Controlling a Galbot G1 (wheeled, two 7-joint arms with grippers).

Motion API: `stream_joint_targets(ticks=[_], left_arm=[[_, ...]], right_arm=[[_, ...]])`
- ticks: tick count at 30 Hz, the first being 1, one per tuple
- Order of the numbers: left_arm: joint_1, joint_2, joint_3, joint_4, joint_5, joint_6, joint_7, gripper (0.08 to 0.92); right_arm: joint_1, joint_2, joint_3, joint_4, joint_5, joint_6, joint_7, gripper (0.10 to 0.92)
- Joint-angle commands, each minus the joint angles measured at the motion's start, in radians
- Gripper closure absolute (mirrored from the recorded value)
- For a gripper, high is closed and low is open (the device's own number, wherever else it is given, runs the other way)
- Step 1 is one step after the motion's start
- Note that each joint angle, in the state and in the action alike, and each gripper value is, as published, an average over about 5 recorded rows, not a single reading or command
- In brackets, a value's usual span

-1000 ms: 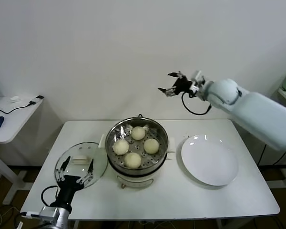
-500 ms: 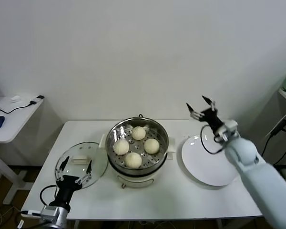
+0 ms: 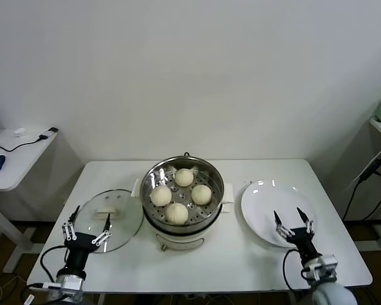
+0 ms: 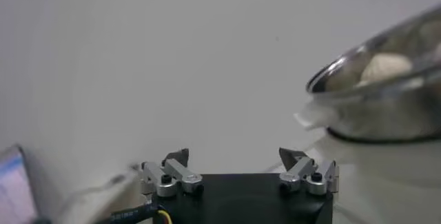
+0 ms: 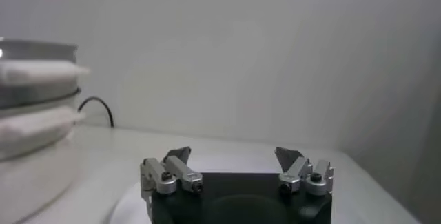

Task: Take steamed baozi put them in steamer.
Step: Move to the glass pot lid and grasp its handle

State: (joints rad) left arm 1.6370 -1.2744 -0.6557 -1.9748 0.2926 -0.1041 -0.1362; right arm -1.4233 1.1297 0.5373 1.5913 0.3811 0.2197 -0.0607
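**Baozi all in steamer, loading looks finished**

Four steamed baozi (image 3: 182,195) on the perforated tray inside the steamer (image 3: 183,222), centre of the head frame: one toward the back, one left, one right, one nearest the front, close together. None on the white plate (image 3: 261,202) just right of the steamer, its face bare. Judging by that, nothing left to carry; only closing up could remain, if wanted at all.

Glass lid (image 3: 124,222) flat on the surface (image 3: 241,267), left of the steamer, its rim just beside the base. Small side table (image 3: 16,162) with a cable and a blue object at the far left edge, well apart.

Left gripper (image 3: 87,227) low at lower left, pointing up near the lid's front edge, fingers spread, holding nothing. Right gripper (image 3: 293,223) low at lower right, over the plate's near rim, fingers likewise spread and empty. Both the same in the wrist views: left gripper (image 4: 238,158), right gripper (image 5: 234,155), gaps clear.

Nothing blocking the steamer's open top.
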Motion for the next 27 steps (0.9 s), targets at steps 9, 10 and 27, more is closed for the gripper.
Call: stream_joint_targets(ticks=[9,10,27], left_arm=[[-0.105,0.064,0.052,0.344,0.964,0.158,-0.257,0.177],[-0.117,0.057,0.062,0.365,0.972,0.166,-0.260,0.177],[-0.306,-0.009,0.128,0.520,1.035,0.219,-0.273,0.177]], right_arm=[[-0.120,0.137,0.064,0.054,-0.096,-0.037,0.071,0.203],[-0.120,0.138,0.064,0.059,-0.099,-0.041,0.073,0.202],[-0.124,0.152,0.071,0.114,-0.108,-0.066,0.087,0.203]])
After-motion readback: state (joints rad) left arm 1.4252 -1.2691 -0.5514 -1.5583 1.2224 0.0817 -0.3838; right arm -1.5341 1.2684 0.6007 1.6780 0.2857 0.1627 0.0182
